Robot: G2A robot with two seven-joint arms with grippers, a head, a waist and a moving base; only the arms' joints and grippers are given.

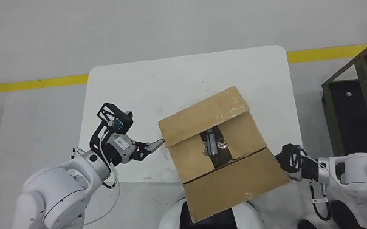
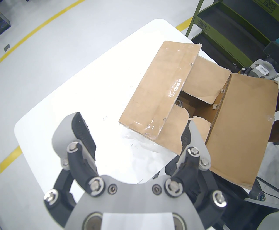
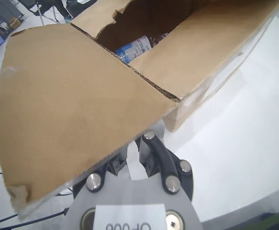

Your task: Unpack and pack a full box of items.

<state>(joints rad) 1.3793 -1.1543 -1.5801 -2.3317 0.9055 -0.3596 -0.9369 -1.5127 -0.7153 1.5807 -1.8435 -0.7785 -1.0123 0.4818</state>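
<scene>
One bottle (image 3: 133, 49) mostly hidden under box (image 1: 196, 123) flaps, right pincer (image 1: 288, 160) part-covered

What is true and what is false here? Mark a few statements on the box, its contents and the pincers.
1. The cardboard box stands on the white table. True.
2. The left pincer holds a bottle. False: it is open and empty, beside the box.
3. The box is empty. False: a bottle lies inside.
4. The right pincer is at the edge of an opened flap. True.
</scene>
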